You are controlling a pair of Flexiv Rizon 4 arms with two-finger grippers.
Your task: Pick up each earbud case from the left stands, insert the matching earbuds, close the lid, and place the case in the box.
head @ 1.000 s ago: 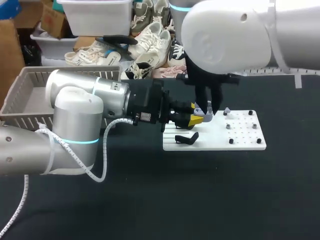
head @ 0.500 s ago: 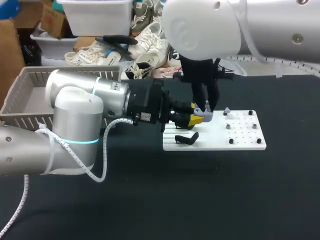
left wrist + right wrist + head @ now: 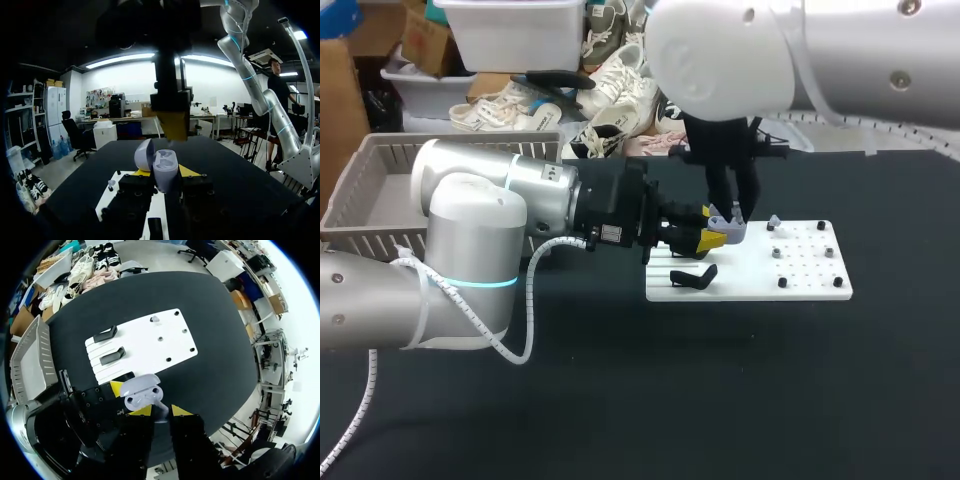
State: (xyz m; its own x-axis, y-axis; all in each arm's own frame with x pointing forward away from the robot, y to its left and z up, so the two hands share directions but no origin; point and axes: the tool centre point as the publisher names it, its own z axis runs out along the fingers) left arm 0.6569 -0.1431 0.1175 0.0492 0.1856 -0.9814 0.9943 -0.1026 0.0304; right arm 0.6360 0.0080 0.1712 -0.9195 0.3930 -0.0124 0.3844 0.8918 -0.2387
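My left gripper [image 3: 712, 238] reaches in from the left over the white board [image 3: 800, 285] and is shut on an open lavender earbud case [image 3: 728, 228]. In the left wrist view the case [image 3: 161, 167] sits between the yellow tips with its lid up. My right gripper [image 3: 735, 212] points straight down just above the case. In the right wrist view it [image 3: 161, 411] is shut on a small pale earbud [image 3: 161, 408] right over the open case [image 3: 141, 390]. Another small earbud [image 3: 773, 222] rests on the board beyond.
A black stand [image 3: 692, 277] lies at the board's left end, and two more stands [image 3: 105, 333] show in the right wrist view. Small black pegs dot the board's right half. A grey basket [image 3: 360, 215] stands at the far left of the table.
My right arm has swung leftward above the board, and its gripper has shifted slightly left over the case. The left arm and the case have not moved.
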